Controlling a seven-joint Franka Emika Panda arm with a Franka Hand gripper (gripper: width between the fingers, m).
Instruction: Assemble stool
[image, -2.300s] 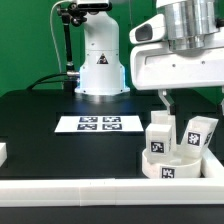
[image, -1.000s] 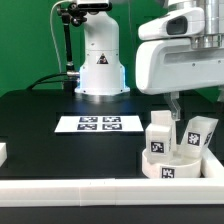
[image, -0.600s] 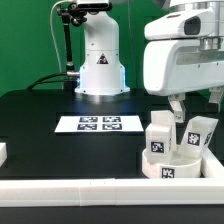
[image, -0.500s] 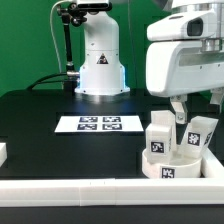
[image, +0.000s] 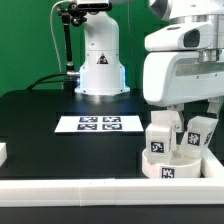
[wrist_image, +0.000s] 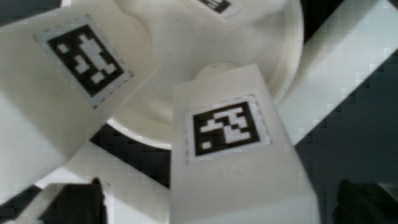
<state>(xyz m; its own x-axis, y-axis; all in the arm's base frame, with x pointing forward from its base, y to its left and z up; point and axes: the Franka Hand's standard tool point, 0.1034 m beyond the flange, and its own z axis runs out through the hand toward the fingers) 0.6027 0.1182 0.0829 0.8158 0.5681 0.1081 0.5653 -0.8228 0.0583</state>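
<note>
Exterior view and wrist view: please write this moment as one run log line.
hand: open, holds nothing | position: above white plastic leg blocks | white round plastic disc seat: on black table, blocks on it

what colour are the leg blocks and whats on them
White leg blocks, each with a black-and-white square tag; clearest in the wrist view.

robotics lab, green backdrop (image: 30, 40), marker board (image: 99, 124)

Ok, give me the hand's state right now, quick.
Hand: open, holding nothing, low over the leg blocks standing on the seat.
</note>
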